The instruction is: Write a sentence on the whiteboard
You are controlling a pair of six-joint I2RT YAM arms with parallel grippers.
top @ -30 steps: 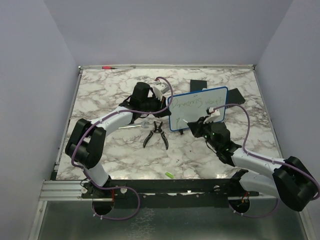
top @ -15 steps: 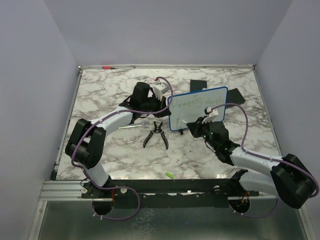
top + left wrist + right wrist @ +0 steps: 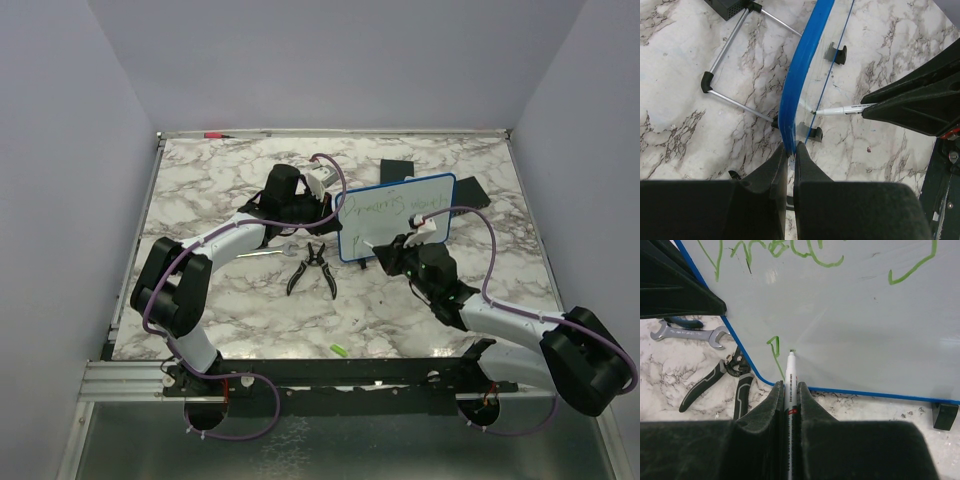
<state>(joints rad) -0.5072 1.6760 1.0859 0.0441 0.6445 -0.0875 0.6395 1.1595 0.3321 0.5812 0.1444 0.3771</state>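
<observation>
White marker [image 3: 789, 369] clenched in right gripper [image 3: 790, 384]: press tip lightly on whiteboard [image 3: 865, 330], near the middle of wrist view. Left gripper [image 3: 791, 148] pinched on its edge; brace firmly.

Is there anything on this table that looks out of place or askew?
Two things. The whiteboard sits askew to the table edges, its blue frame pinched by the left hand. A small green piece, maybe a pen cap, lies alone near the front edge.

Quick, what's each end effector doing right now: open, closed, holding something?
Left end effector: closed on the blue frame of the whiteboard.
Right end effector: closed on a marker.
</observation>
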